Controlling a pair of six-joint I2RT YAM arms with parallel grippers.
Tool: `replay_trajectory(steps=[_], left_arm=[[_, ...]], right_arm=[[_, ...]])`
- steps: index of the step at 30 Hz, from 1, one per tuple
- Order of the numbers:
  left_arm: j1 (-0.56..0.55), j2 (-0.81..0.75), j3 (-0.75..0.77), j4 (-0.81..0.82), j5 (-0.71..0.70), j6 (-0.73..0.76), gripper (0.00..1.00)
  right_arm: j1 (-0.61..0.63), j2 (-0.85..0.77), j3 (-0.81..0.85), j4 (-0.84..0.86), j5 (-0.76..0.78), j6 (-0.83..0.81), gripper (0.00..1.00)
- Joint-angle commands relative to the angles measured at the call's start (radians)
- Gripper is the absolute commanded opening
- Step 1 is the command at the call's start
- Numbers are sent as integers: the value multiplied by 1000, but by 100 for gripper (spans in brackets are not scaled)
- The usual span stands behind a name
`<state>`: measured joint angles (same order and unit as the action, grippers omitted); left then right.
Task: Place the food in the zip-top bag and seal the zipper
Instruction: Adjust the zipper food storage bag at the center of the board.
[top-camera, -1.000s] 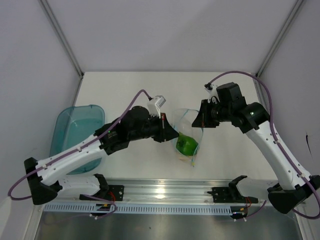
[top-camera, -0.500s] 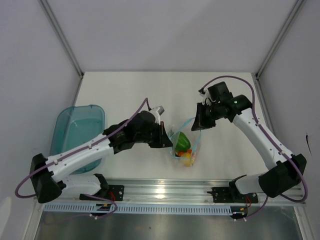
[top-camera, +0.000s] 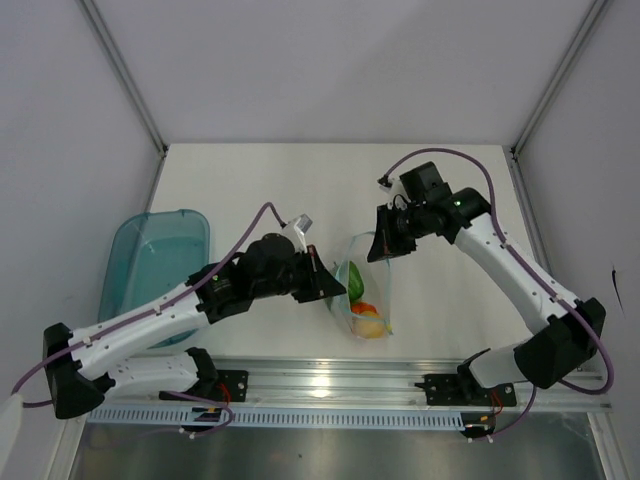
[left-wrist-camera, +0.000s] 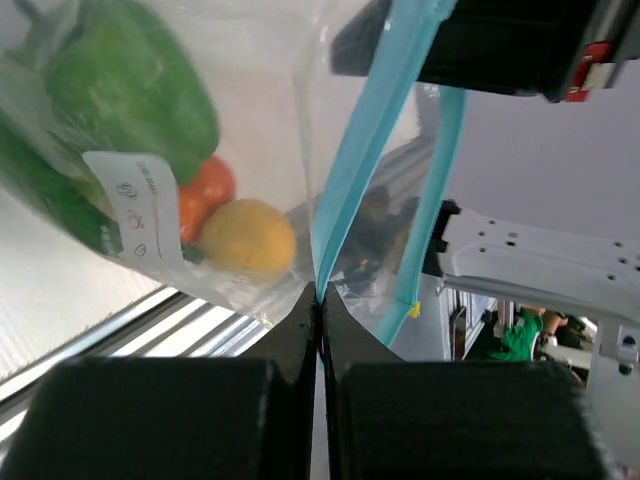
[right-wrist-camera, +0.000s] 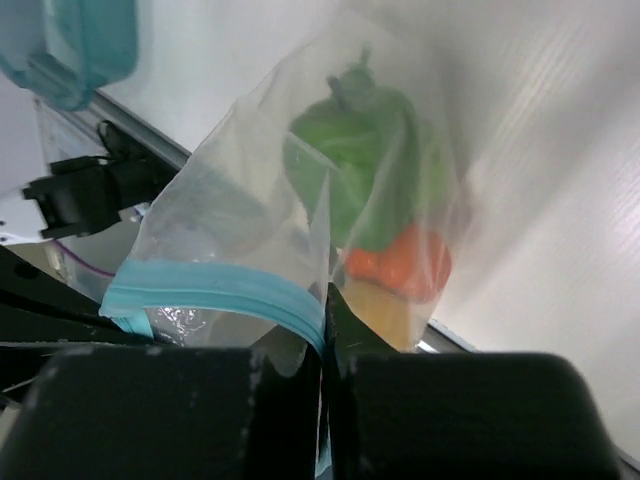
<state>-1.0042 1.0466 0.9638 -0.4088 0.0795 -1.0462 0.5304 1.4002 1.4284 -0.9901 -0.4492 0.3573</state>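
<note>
top external shows the zip-top bag (top-camera: 358, 290) slung between both arms over the counter (top-camera: 250, 180), with the food (top-camera: 366, 315) bunched in its bottom. left hand (left-wrist-camera: 318, 298) is pressed together on one side of the open mouth; right hand (right-wrist-camera: 325, 300) pinches the other side. the two blue strips stand apart, so loading looks done and sealing is not. next, i judge, the strips need drawing taut and pressing shut along their length.
</note>
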Motion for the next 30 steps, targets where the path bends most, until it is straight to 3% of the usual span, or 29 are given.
replay_trajectory(steps=[1, 2, 4, 5, 8, 11, 15, 21, 25, 30], left_arm=[[-10, -29, -30, 25, -73, -104, 1], [-10, -37, -34, 21, -111, -112, 0], [-10, -66, -48, 18, -139, -130, 1], [-10, -72, -48, 16, -168, -136, 1], [-10, -89, -34, 5, -199, -156, 1], [-10, -80, 13, -25, -228, -156, 0], [-10, -50, 46, -39, -242, -172, 1], [-13, -27, 55, -39, -245, -198, 1], [-17, -17, 58, -42, -245, -204, 1], [-20, -22, 53, -42, -259, -224, 1]], right_arm=[[16, 5, 0, 57, 24, -23, 5], [17, 3, 4, 56, 49, -29, 17], [19, -23, 20, 44, 67, -35, 32], [19, -36, 26, 38, 88, -40, 48], [17, -113, 41, 8, 124, -49, 72], [17, -211, 32, -16, 139, -57, 82], [23, -366, -121, 17, 75, -49, 82], [78, -641, -347, 168, -39, -3, 65], [102, -716, -437, 231, -98, 34, 54], [146, -727, -503, 315, -63, 84, 47]])
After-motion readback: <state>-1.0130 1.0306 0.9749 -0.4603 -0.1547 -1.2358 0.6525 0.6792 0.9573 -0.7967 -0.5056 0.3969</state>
